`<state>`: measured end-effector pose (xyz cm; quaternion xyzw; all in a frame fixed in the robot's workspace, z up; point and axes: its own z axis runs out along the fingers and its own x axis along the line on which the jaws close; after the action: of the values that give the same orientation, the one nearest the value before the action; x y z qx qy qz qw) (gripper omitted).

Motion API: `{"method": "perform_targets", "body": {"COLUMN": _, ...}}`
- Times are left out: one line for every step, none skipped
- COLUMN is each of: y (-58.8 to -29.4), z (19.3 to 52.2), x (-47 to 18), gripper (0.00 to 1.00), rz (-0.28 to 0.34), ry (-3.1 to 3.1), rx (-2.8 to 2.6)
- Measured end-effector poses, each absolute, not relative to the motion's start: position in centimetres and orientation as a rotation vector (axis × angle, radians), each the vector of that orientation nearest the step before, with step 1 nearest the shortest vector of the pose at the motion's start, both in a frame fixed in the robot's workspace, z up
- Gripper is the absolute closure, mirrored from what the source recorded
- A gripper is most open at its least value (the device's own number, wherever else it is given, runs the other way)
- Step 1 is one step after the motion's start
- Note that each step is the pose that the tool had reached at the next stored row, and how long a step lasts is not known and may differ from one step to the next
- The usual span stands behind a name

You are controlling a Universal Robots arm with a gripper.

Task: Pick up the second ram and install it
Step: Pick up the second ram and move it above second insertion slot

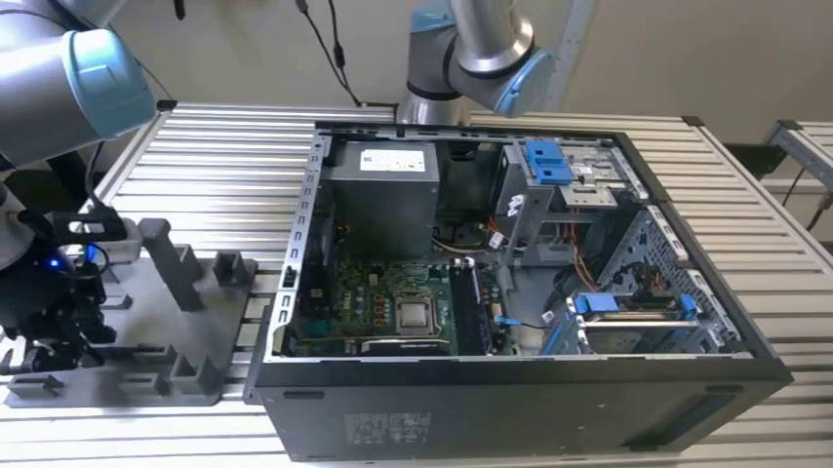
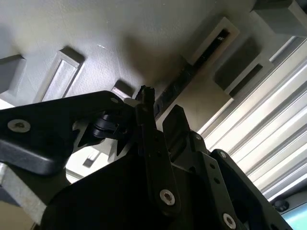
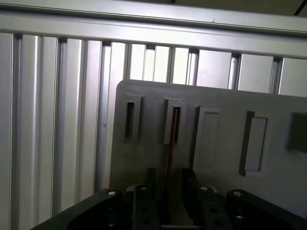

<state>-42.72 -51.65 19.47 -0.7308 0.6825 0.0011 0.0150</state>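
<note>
My gripper (image 3: 171, 184) hangs low over the grey holder plate (image 3: 144, 158). Its two dark fingers (image 3: 145, 201) stand a narrow way apart, not closed. In both wrist views the second ram (image 3: 172, 139) runs edge-on as a thin dark strip into the gap between them. A sliver of the lighter plate shows on either side of the strip, so I am straddling the board rather than pinching it. In the second wrist view the gripper (image 2: 160, 108) shows one finger (image 2: 145, 103) on one side of the ram (image 2: 192, 67) and a broader one on the other. The far end of the board sits in a raised rectangular slot of the plate (image 2: 72, 28). Other slotted blocks stand near it on the same plate, and I cannot tell whether any of them holds anything. Under the plate lies the ribbed aluminium table (image 3: 48, 120). In the exterior view my gripper (image 1: 59, 327) is at the exterior view's left, down among the posts of the holder plate (image 1: 131, 336), which rests on the table (image 1: 221, 166). Just beside the plate, towards the exterior view's right, the open computer case (image 1: 521, 409) lies on its side. Inside it I see the green motherboard (image 1: 377, 302), the grey power supply (image 1: 384, 195) beyond that, and bright blue drive-cage clips (image 1: 547, 161) further over. The base of my arm (image 1: 456, 49) rises behind the case.
</note>
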Motion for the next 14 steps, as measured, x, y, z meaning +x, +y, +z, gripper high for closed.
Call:
{"method": "perform_targets", "body": {"y": -51.65, "z": 19.46, "x": -42.72, "gripper": 0.64, "rz": 0.004, "ry": 2.123, "rx": -2.275}}
{"method": "perform_targets", "body": {"y": -51.65, "z": 19.43, "x": -42.72, "gripper": 0.64, "rz": 0.004, "ry": 2.123, "rx": -2.275}}
{"method": "perform_targets", "body": {"y": -51.65, "z": 19.37, "x": -42.72, "gripper": 0.64, "rz": 0.003, "ry": 2.122, "rx": -2.275}}
{"method": "perform_targets", "body": {"y": -51.65, "z": 19.34, "x": -42.72, "gripper": 0.64, "rz": 0.004, "ry": 2.122, "rx": -2.276}}
{"method": "perform_targets", "body": {"y": -51.65, "z": 19.32, "x": -42.72, "gripper": 0.64, "rz": 0.003, "ry": 2.122, "rx": -2.276}}
{"method": "perform_targets", "body": {"y": -51.65, "z": 19.32, "x": -42.73, "gripper": 0.64, "rz": 0.004, "ry": 2.122, "rx": -2.276}}
{"method": "perform_targets", "body": {"y": -51.65, "z": 19.31, "x": -42.72, "gripper": 0.64, "rz": 0.004, "ry": 2.122, "rx": -2.276}}
{"method": "perform_targets", "body": {"y": -51.65, "z": 19.30, "x": -42.72, "gripper": 0.64, "rz": 0.003, "ry": 2.122, "rx": -2.276}}
{"method": "perform_targets", "body": {"y": -51.65, "z": 19.30, "x": -42.73, "gripper": 0.64, "rz": 0.004, "ry": 2.122, "rx": -2.276}}
{"method": "perform_targets", "body": {"y": -51.65, "z": 19.30, "x": -42.73, "gripper": 0.64, "rz": 0.004, "ry": 2.122, "rx": -2.276}}
{"method": "perform_targets", "body": {"y": -51.65, "z": 19.30, "x": -42.73, "gripper": 0.64, "rz": 0.004, "ry": 2.122, "rx": -2.276}}
{"method": "perform_targets", "body": {"y": -51.65, "z": 19.29, "x": -42.72, "gripper": 0.66, "rz": 0.004, "ry": 2.122, "rx": -2.276}}
{"method": "perform_targets", "body": {"y": -51.65, "z": 19.29, "x": -42.73, "gripper": 0.66, "rz": 0.004, "ry": 2.122, "rx": -2.276}}
{"method": "perform_targets", "body": {"y": -51.65, "z": 19.29, "x": -42.72, "gripper": 0.73, "rz": 0.004, "ry": 2.122, "rx": -2.276}}
